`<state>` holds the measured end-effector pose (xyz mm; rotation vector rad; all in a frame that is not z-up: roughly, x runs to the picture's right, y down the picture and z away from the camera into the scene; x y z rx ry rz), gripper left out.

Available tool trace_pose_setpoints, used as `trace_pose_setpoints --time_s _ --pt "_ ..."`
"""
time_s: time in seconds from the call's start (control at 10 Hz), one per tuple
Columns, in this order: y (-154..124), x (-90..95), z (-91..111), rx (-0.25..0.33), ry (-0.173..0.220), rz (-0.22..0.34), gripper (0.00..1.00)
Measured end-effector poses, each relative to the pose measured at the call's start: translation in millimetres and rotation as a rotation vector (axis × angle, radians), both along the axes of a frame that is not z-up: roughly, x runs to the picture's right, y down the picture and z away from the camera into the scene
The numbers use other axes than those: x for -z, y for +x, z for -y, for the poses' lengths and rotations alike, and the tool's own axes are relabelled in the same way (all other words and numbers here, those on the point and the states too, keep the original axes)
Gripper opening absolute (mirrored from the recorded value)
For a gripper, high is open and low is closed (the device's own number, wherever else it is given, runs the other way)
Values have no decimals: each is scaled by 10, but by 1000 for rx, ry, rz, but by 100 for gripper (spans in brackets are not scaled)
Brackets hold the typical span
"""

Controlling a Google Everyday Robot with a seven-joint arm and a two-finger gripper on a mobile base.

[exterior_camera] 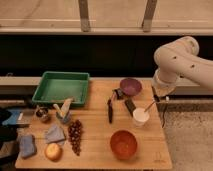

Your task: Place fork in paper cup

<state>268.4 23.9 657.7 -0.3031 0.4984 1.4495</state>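
The white paper cup (141, 116) stands on the wooden table (95, 150), right of centre. The slim silvery fork (150, 106) slants up and to the right from the cup's rim, its lower end at or inside the rim. My gripper (158, 98) hangs from the white arm at the table's right edge, just above and to the right of the cup, at the fork's upper end. It is holding the fork.
A purple bowl (130, 86) stands behind the cup and an orange bowl (123, 143) in front of it. A black-handled utensil (110, 110) and a dark block (130, 106) lie to the left. Further left are a green tray (61, 87), grapes (75, 135), cloths and a fruit.
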Motion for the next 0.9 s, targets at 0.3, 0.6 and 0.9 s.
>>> trace_pose_setpoints --time_s 0.3,0.6,0.9 --pt "-176 -84 -77 30 -12 44 0" --pt "-389 -228 -160 55 -26 100 0" --pt "-453 -329 -245 59 -33 132 0"
